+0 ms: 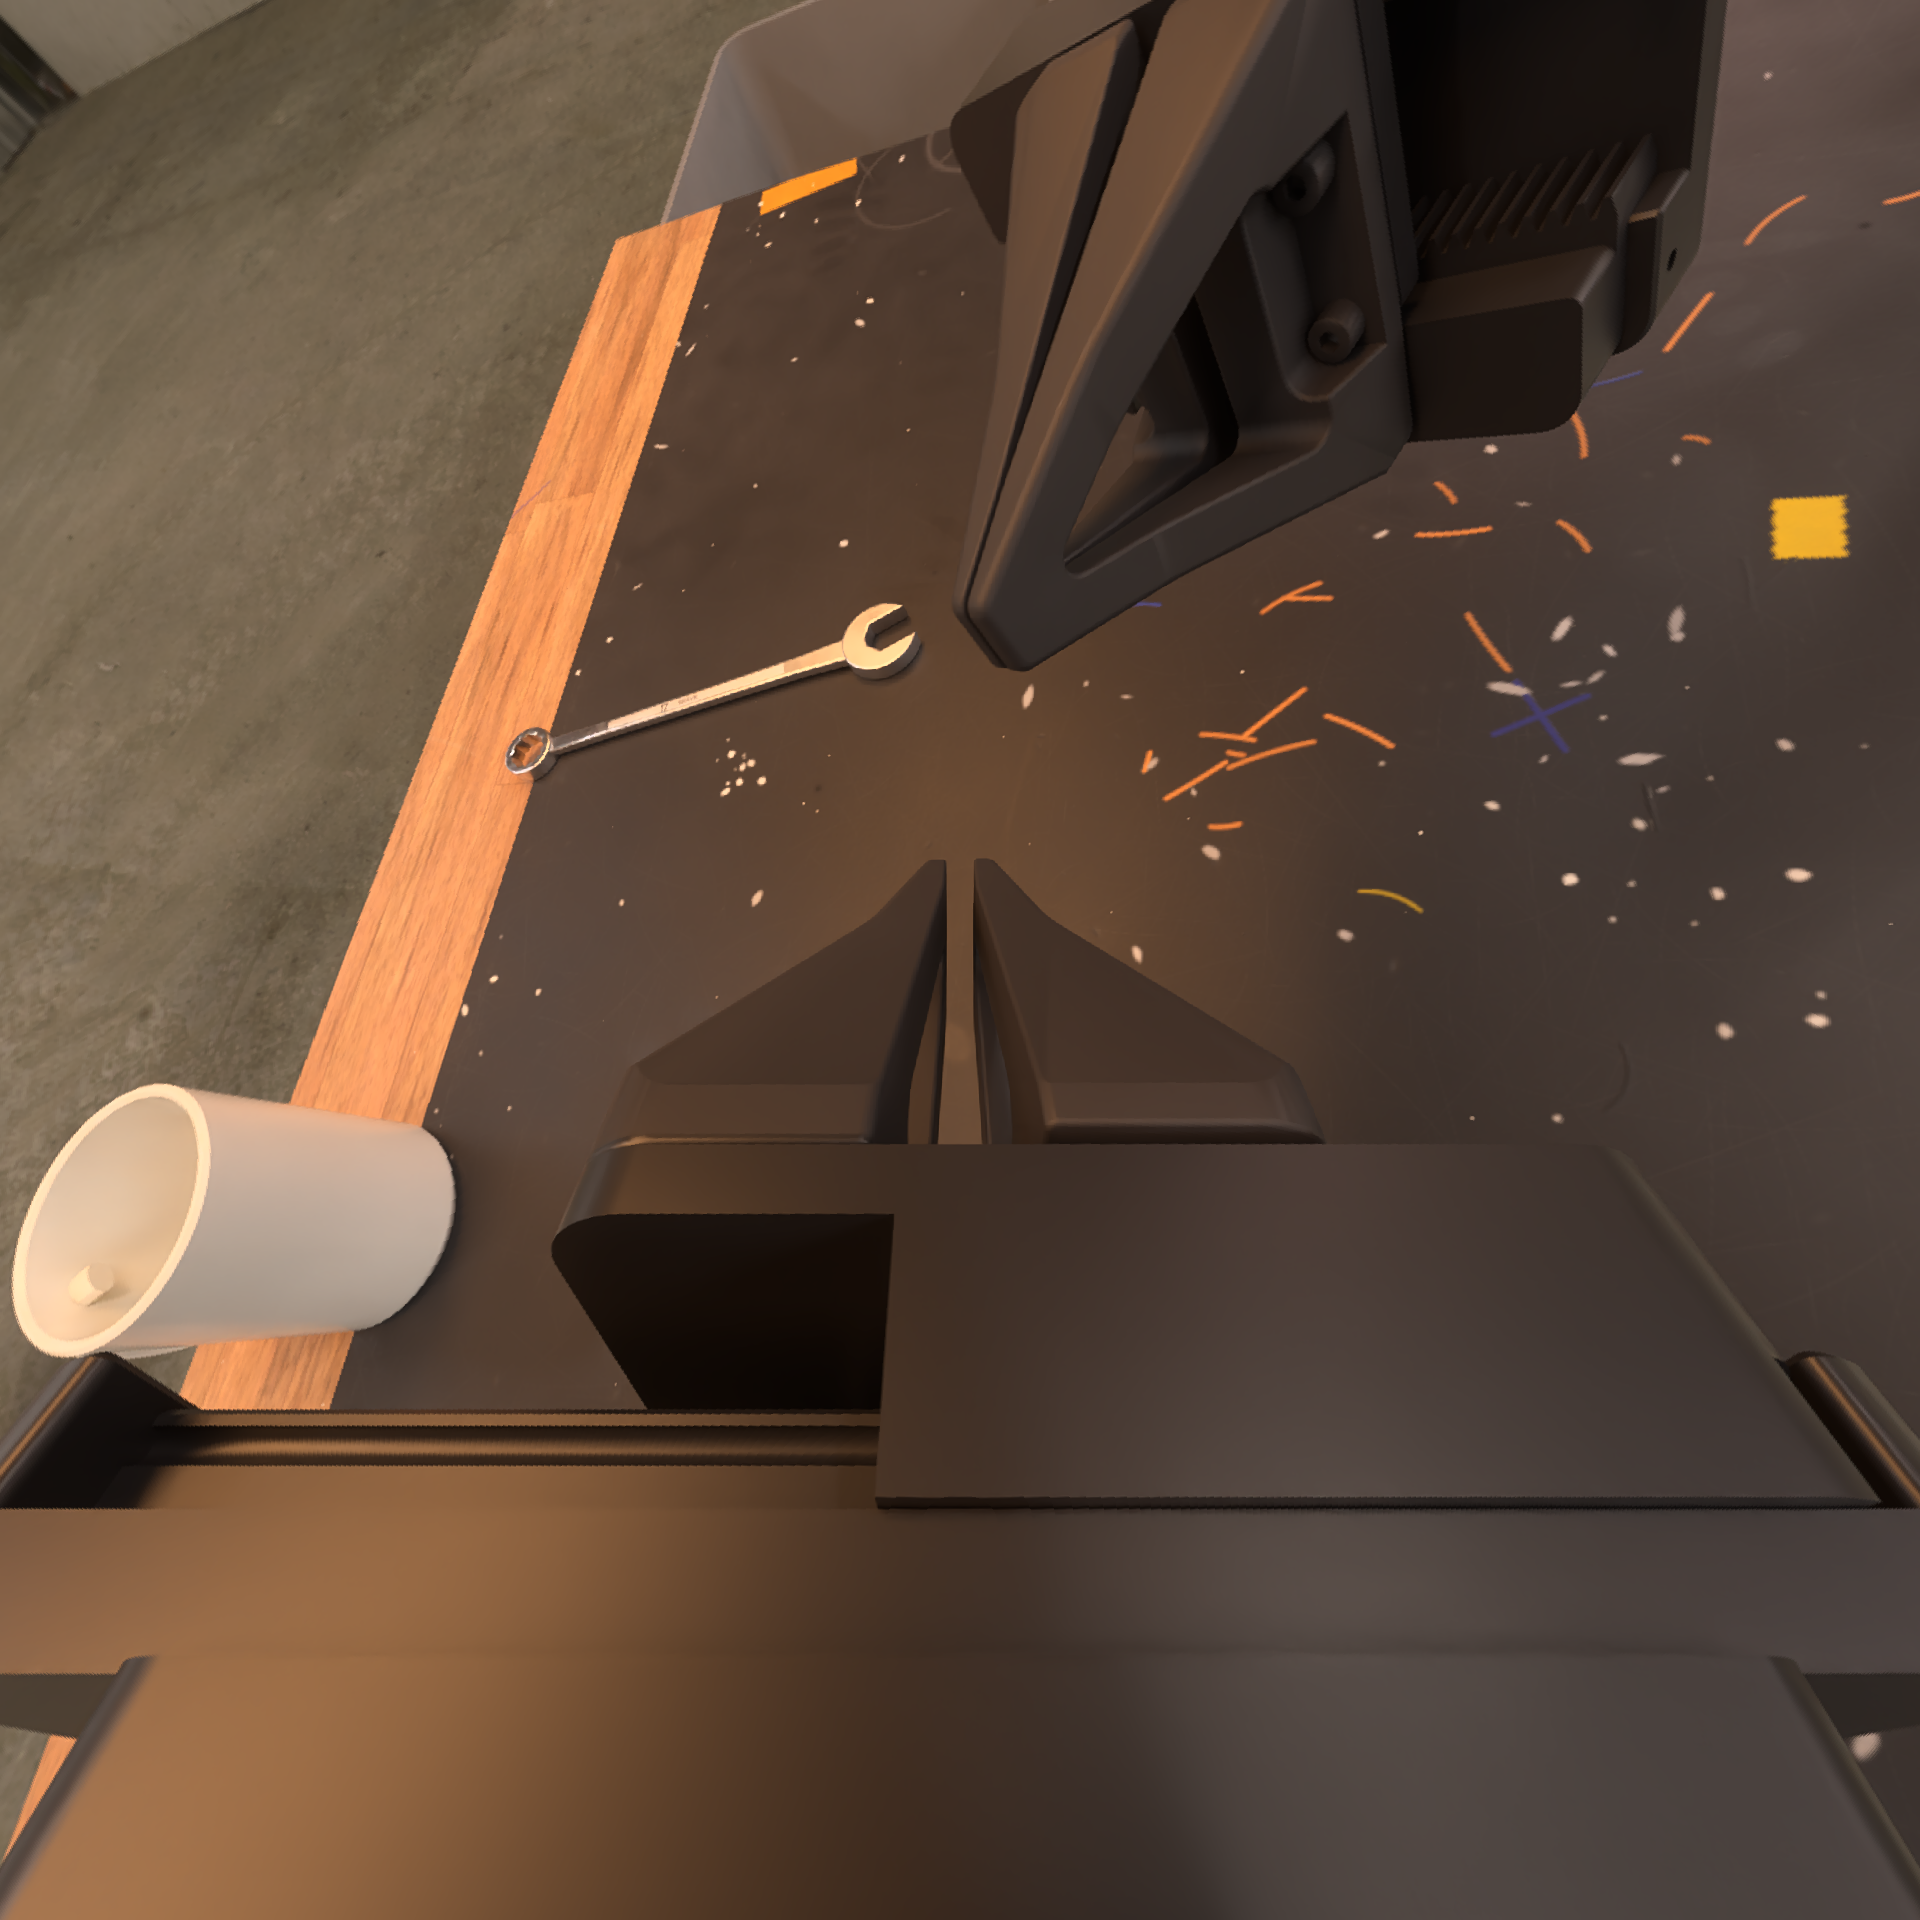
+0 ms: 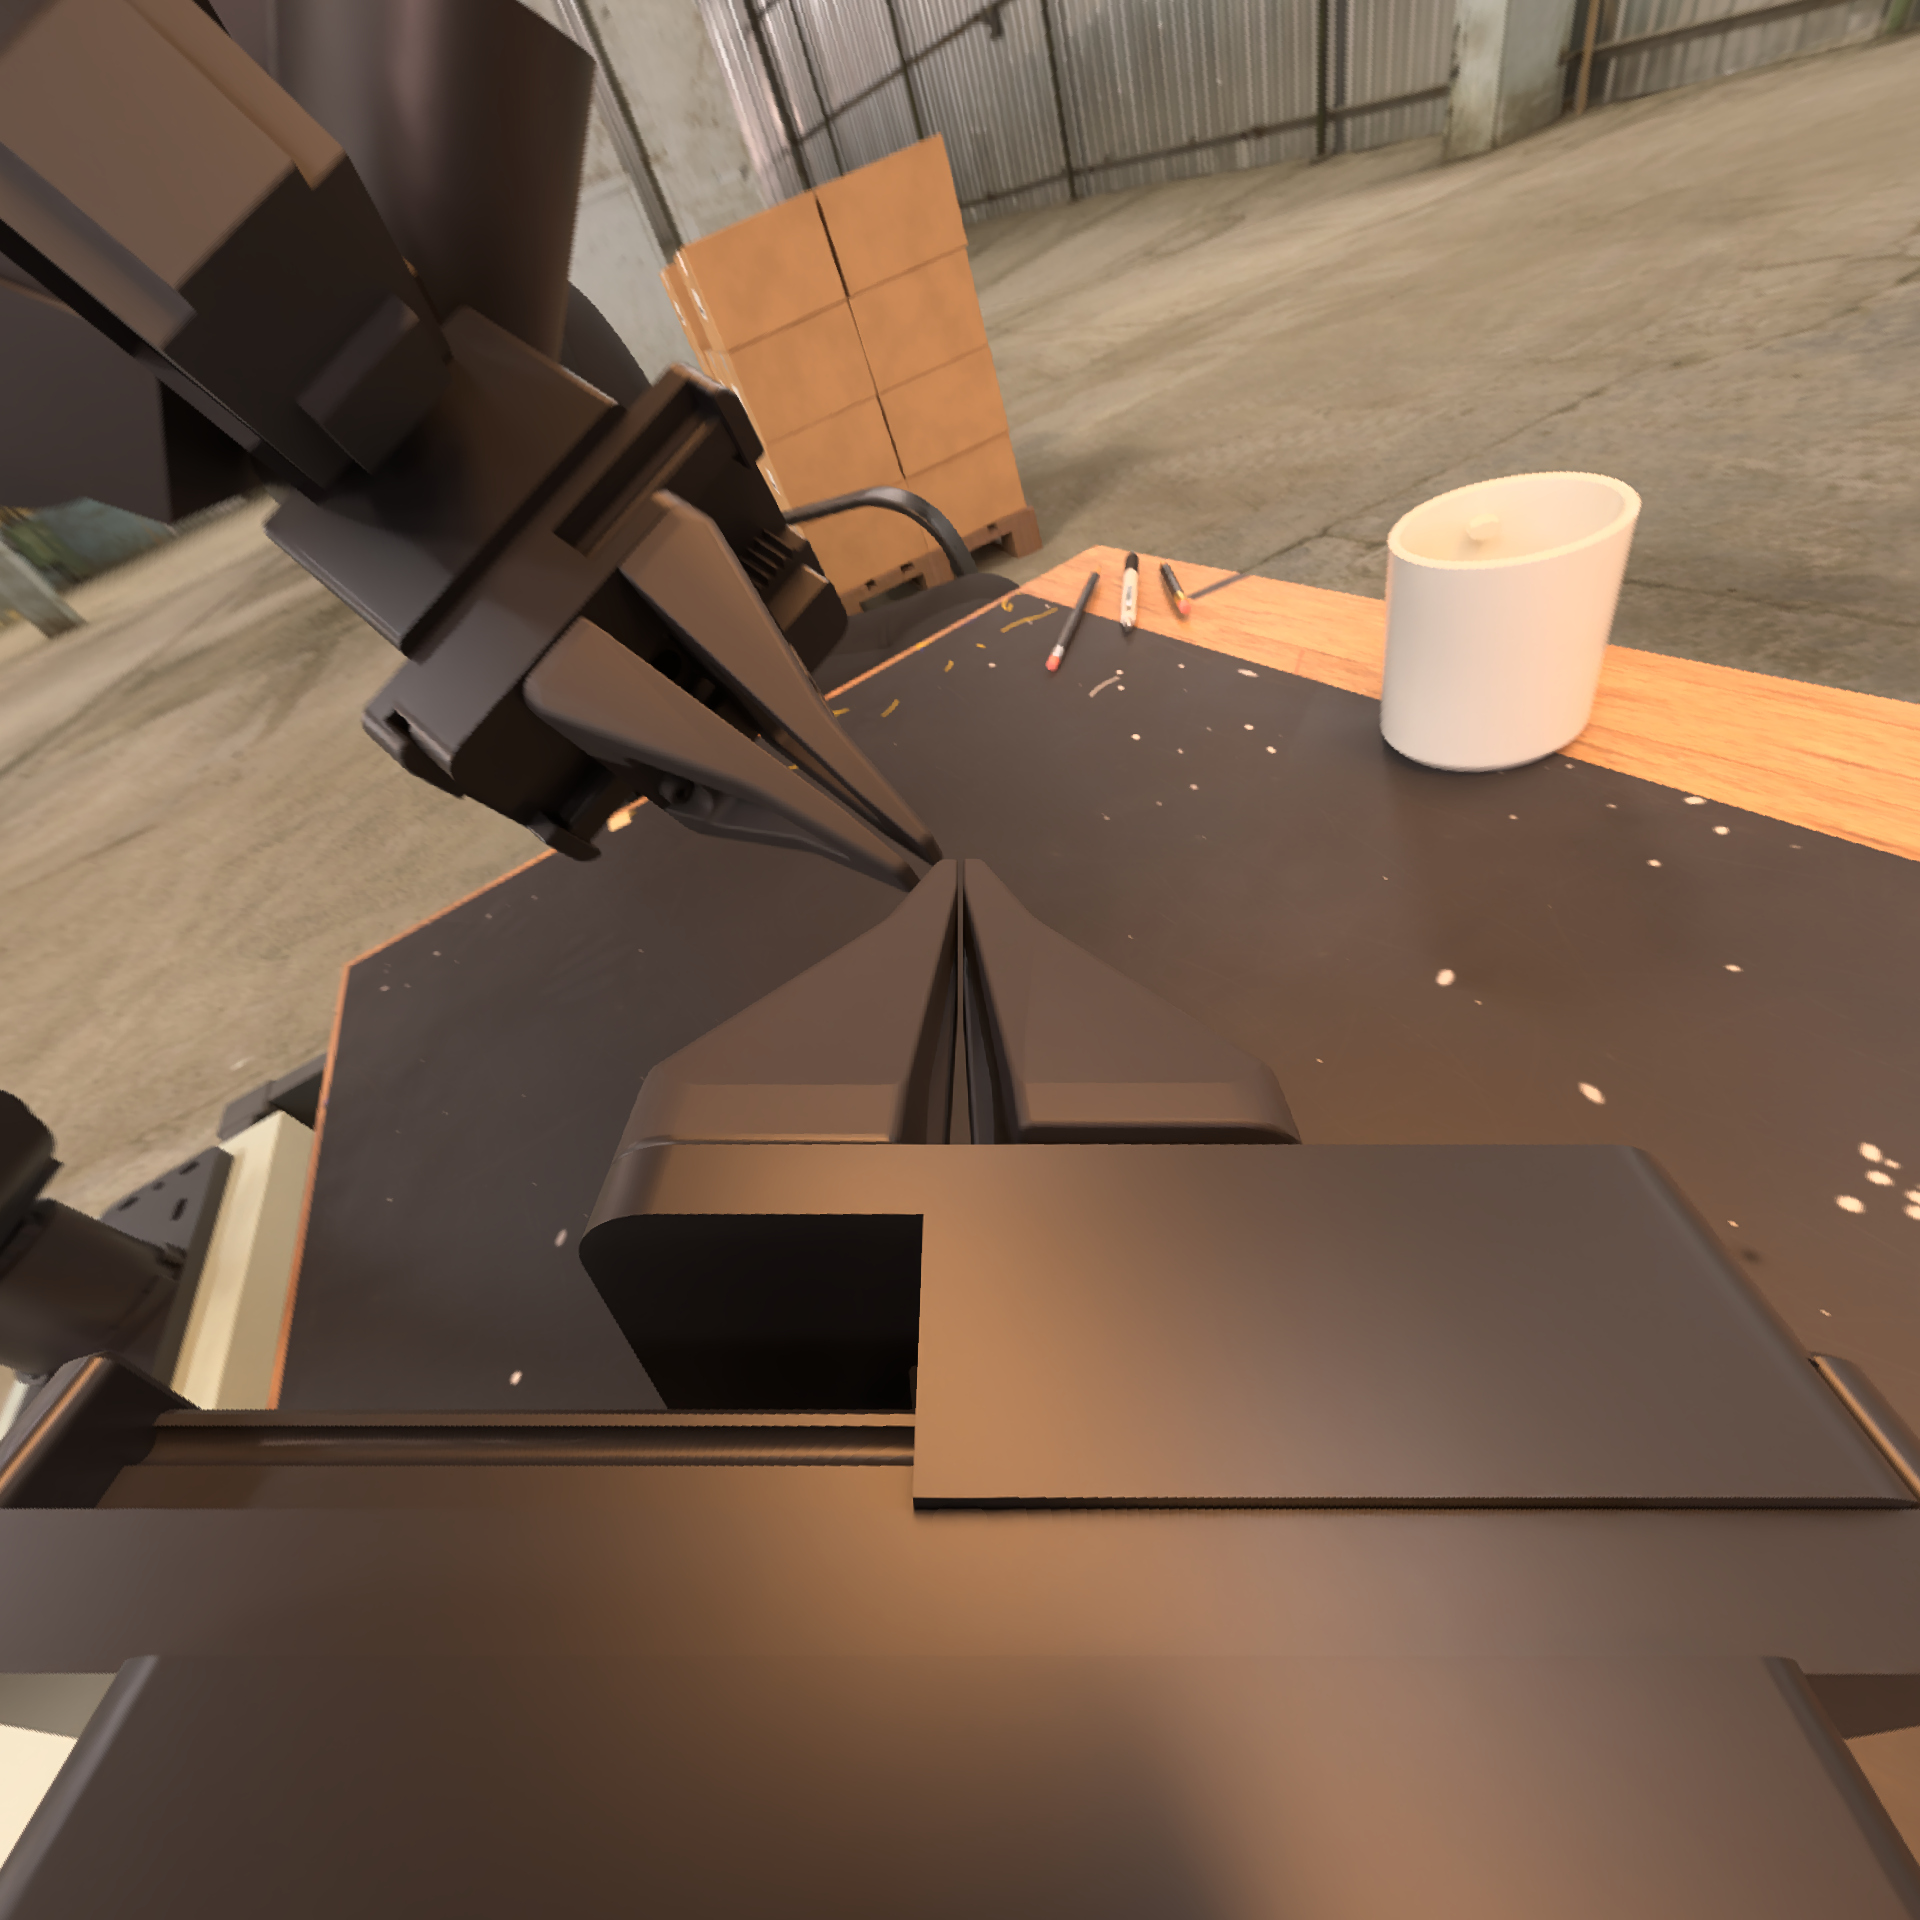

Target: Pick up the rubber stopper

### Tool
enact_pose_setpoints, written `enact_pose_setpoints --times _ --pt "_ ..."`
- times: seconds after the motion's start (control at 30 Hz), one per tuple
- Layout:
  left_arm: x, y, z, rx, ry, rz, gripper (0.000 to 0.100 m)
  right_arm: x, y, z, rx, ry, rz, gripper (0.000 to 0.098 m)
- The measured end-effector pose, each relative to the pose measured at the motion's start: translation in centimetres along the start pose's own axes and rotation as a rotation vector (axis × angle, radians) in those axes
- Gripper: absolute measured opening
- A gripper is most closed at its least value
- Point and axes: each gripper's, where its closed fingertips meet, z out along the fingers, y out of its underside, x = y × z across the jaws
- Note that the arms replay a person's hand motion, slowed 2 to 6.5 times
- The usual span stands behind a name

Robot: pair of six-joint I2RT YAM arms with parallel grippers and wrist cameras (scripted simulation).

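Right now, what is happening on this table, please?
Both arms hang over the dark mat with nothing held. The left gripper and right gripper are shut and empty, tips close together. A wrench, a white cup and some pens lie untouched. No rubber stopper is visible.

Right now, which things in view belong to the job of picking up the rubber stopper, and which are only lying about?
For the job:
left gripper, shut and empty
right gripper, shut and empty
The rubber stopper itself shows in neither view.

Lying about:
wrench
white cup
pencil
marker
cardboard boxes
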Motion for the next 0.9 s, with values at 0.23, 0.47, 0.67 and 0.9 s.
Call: enact_pose_setpoints --times 0.23,0.47,0.67,0.9 --pt "-1.6 1.6 -1.1 -0.042 -0.068 -0.023 0.012 2.4 2.1 -1.1 -0.120 0.098 -0.077 0.0009" --pt "-2.6 3.7 -3.5 -0.058 -0.154 -0.051 0.017 3.4 5.2 -0.8 -0.254 0.101 -0.110 0.0014" --pt "-2.3 6.5 -5.7 -0.075 -0.198 -0.100 0.019 4.1 7.7 -0.3 -0.343 0.125 -0.124 0.0098" --pt "-0.1 10.3 -7.5 -0.076 -0.201 -0.173 0.022 3.6 9.4 0.2 -0.383 0.107 -0.165 0.0132"
